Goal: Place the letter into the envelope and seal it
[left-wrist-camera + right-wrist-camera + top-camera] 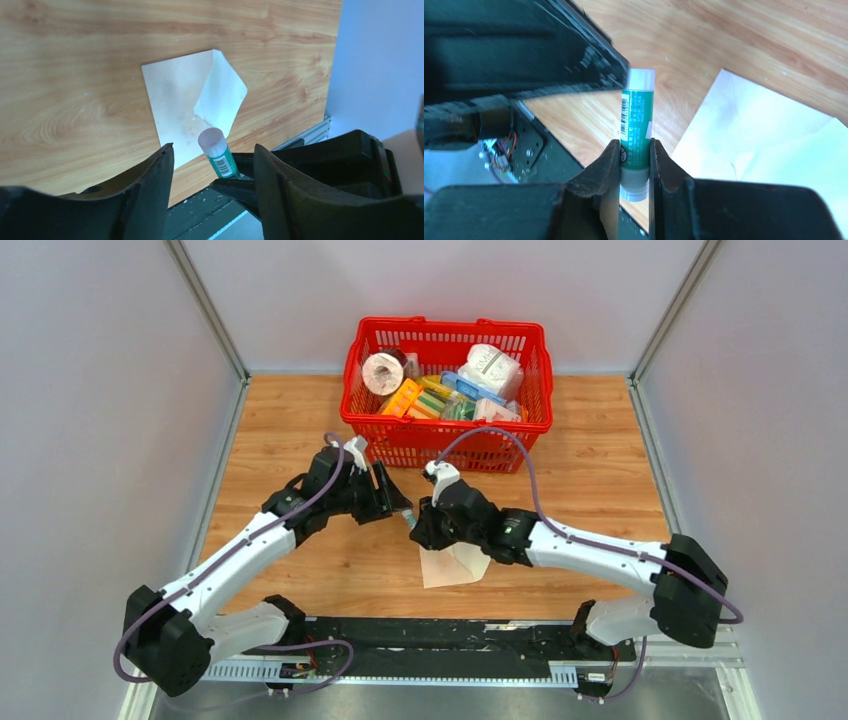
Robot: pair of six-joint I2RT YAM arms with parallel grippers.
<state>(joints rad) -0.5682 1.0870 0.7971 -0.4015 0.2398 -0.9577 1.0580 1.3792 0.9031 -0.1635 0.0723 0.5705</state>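
Your right gripper [634,146] pinches glue stick [636,132] near envelope [175,100]. Stick axis points into your left gripper [214,152], jaws spread either side of cap end.

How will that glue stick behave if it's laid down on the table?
The glue stick is a smooth round tube, so on its side it would probably roll on the table. Stood on end it looks tall and narrow, likely tippy. Its slick plastic might slip in the right gripper's pinch.
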